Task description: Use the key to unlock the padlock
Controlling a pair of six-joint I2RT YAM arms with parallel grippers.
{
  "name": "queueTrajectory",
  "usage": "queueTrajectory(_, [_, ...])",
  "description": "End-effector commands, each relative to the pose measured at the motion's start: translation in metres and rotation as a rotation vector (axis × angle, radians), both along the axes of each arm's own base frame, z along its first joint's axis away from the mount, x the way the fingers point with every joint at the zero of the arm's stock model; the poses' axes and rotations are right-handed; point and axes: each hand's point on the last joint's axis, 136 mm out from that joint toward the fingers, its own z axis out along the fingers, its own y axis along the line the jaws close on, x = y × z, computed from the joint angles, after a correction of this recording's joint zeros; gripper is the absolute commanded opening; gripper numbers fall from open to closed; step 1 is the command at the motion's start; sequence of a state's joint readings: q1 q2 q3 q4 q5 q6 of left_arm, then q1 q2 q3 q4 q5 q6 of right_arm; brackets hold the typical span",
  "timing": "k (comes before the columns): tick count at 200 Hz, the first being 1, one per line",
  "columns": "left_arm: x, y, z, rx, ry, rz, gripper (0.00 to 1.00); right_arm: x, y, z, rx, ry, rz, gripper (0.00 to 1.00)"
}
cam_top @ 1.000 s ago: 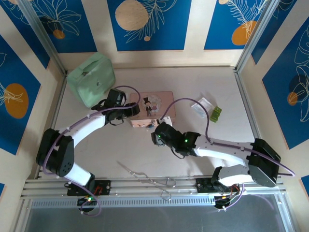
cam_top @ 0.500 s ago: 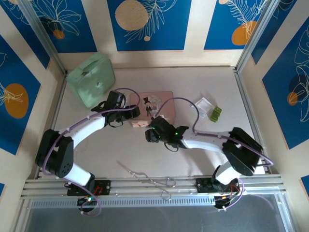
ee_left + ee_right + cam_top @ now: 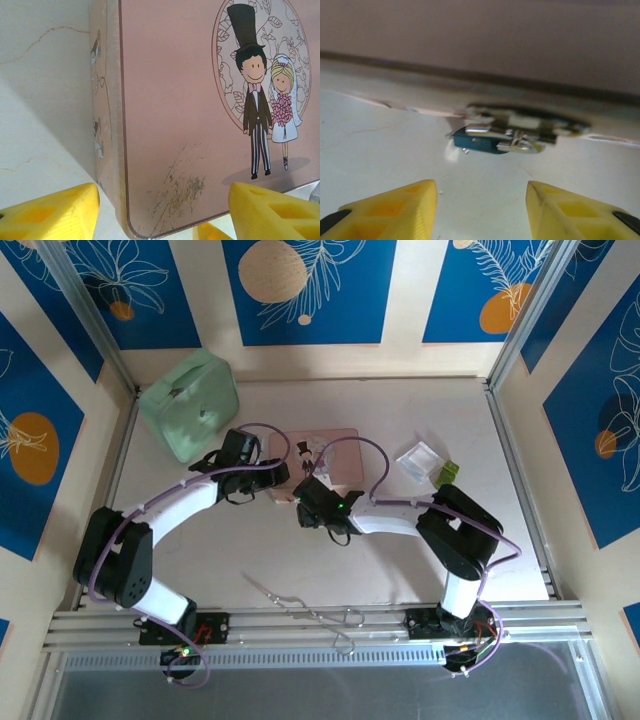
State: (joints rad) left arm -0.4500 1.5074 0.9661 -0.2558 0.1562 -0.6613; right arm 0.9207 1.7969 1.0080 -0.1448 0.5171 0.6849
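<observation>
Tabletop (image 3: 250,550): right wrist catches padlock (image 3: 495,140) at tin (image 3: 190,100); left pincer (image 3: 163,197), right pincer (image 3: 481,195) spread, empty.

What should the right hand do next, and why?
Probably ease the right hand forward toward the small silvery-grey metal padlock with a blue bit: the hand is open and empty, and the lock sits just ahead of it, untouched.

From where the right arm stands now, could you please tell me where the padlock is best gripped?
Grip the padlock by its blue-teal body, probably end to end. It lies sideways, low against the front wall of the pink picture tin, so only its front and ends are free. Come in level over the table, where the open right gripper faces it.
</observation>
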Motion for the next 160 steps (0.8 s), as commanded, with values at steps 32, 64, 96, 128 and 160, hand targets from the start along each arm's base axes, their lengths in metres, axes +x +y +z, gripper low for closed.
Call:
queueTrajectory(32, [-0.009, 0.002, -0.014, 0.044, 0.028, -0.031, 0.67, 0.017, 0.006, 0.010, 0.091, -0.062, -0.003, 0.47])
queueTrajectory(64, [-0.010, 0.002, -0.015, 0.049, 0.029, -0.037, 0.67, 0.025, -0.002, 0.009, 0.097, -0.055, -0.039, 0.46])
queueTrajectory(96, [-0.010, 0.002, -0.016, 0.054, 0.030, -0.044, 0.66, 0.027, -0.006, 0.006, 0.074, -0.044, -0.061, 0.40])
queueTrajectory(128, [-0.010, 0.003, -0.016, 0.056, 0.031, -0.045, 0.65, 0.026, -0.006, 0.000, 0.060, -0.024, -0.064, 0.34])
queueTrajectory(160, [-0.009, 0.003, -0.016, 0.055, 0.029, -0.045, 0.65, 0.023, -0.013, -0.006, 0.021, 0.015, -0.095, 0.21])
